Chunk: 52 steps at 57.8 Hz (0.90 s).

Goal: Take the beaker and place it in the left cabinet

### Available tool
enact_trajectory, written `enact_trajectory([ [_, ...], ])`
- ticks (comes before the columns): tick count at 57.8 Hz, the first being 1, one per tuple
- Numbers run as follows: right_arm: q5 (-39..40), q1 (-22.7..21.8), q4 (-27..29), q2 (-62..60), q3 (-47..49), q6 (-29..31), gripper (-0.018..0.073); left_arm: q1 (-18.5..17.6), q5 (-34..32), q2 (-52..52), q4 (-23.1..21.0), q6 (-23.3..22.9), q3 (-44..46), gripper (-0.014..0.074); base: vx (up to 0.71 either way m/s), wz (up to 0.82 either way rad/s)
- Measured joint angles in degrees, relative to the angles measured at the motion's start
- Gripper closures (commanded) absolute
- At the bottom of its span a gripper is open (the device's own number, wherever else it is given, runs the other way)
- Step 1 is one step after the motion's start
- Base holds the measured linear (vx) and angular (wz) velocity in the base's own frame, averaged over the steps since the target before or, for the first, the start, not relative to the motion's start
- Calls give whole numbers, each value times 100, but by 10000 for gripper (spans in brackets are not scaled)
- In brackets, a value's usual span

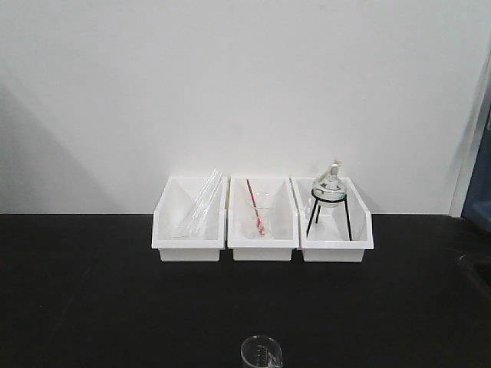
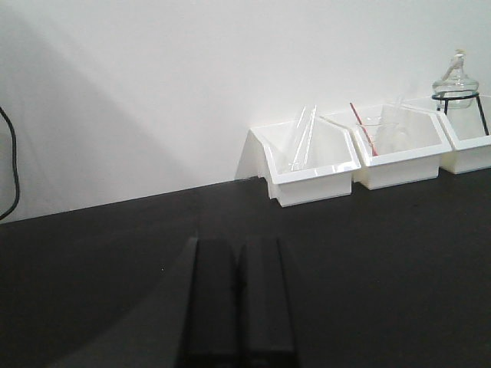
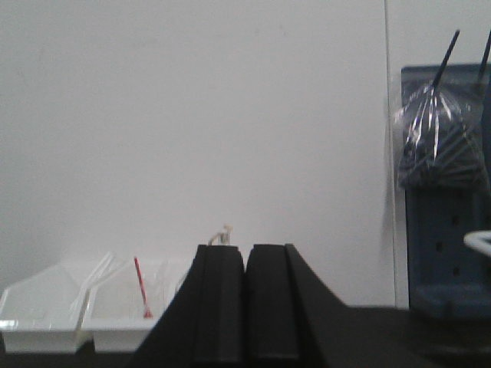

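The beaker (image 1: 261,353), small and clear with a spout and faint marks, stands on the black tabletop at the bottom edge of the front view, partly cut off. It shows in neither wrist view. My left gripper (image 2: 238,245) is shut and empty, low over the black table well short of the bins. My right gripper (image 3: 246,251) is shut and empty, pointing at the back wall with the bins behind it to the left. The left cabinet is out of view.
Three white bins stand against the wall: the left one (image 1: 189,239) holds glass tubes, the middle one (image 1: 263,239) a beaker with a red rod (image 1: 257,208), the right one (image 1: 337,244) a flask on a black tripod (image 1: 330,195). A blue rack (image 3: 449,230) stands at the right.
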<state>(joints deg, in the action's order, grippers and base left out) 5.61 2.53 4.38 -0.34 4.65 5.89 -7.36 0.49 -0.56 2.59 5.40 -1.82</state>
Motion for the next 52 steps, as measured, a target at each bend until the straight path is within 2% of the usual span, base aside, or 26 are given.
enact_trajectory([
  [7, -561, 0, -1, 194, 0, 0, 553, 0, 0, 0, 0, 0, 0, 595, 0, 0],
  [19, -675, 0, 15, 689, 0, -5, 494, 0, 0, 0, 0, 0, 0, 595, 0, 0],
  [31, -272, 0, 288, 1395, 0, -51, 314, 0, 0, 0, 0, 0, 0, 595, 0, 0],
  [41, 312, 0, 433, 2204, 0, -67, 92, 0, 0, 0, 0, 0, 0, 595, 0, 0],
  [47, 822, 0, 451, 2683, 0, -67, 17, 0, 0, 0, 0, 0, 0, 595, 0, 0],
  [52, 1266, 0, 458, 3056, 0, -94, -6, 0, 0, 0, 0, 0, 0, 595, 0, 0],
])
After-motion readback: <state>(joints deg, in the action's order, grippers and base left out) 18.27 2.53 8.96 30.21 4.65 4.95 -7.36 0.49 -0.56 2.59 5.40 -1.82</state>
